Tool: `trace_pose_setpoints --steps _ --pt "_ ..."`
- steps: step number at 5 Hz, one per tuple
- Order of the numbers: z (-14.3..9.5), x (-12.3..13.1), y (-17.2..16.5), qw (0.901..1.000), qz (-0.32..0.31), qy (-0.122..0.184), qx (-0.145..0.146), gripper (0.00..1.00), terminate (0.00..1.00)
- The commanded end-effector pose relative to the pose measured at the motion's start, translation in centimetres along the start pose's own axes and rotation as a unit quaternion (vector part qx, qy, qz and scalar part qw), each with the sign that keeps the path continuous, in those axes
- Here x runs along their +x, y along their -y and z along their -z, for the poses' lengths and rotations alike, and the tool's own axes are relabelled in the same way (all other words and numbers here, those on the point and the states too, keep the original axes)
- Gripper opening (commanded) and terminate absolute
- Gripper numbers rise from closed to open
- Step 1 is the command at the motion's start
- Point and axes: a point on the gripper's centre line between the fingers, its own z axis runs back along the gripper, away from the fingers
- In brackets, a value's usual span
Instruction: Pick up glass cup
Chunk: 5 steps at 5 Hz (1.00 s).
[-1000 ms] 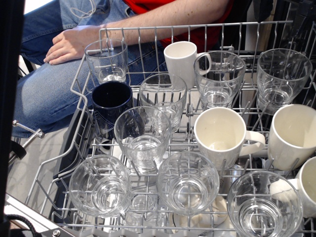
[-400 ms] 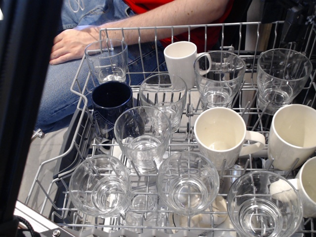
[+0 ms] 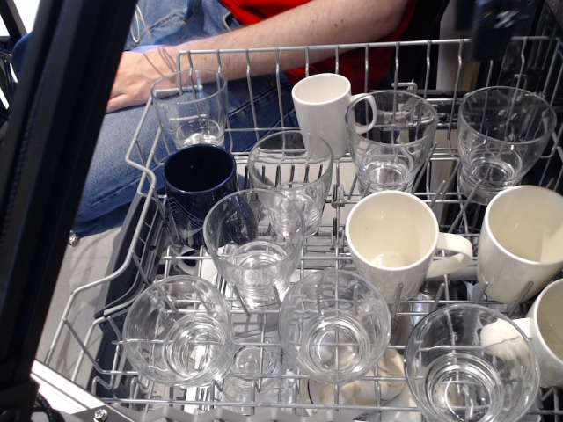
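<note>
Glass cup (image 3: 334, 323), clear rounded tumbler, stands upright in wire rack (image 3: 158, 114), front row, between two similar tumblers (image 3: 179, 331) (image 3: 471, 364); white mug (image 3: 393, 239) just behind it. My pincer is partly in frame, at the top right edge above the back-right glass. Dark arm section (image 3: 62, 176) crosses the left edge, tilted. Seated person's forearm (image 3: 290, 26) beyond the rack.

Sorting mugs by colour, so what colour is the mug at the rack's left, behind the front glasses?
Dark navy blue, seen best in the observation.image view.
</note>
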Motion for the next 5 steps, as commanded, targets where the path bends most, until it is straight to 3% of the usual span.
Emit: trace_pose_setpoints --steps 1,2,3,4,5 --pt "-0.6 1.0 -0.2 0.9952 0.083 0.036 0.038 1.00 0.00" --pt "0.2 1.7 -0.5 0.9866 0.148 0.044 0.053 1.00 0.00" --pt "0.3 2.6 -0.8 0.9784 0.196 0.035 0.055 1.00 0.00" --pt "1.0 2.4 -1.4 0.9775 0.202 0.031 0.053 1.00 0.00" --pt "2.9 3.0 -1.2 0.9847 0.167 0.011 0.046 1.00 0.00"
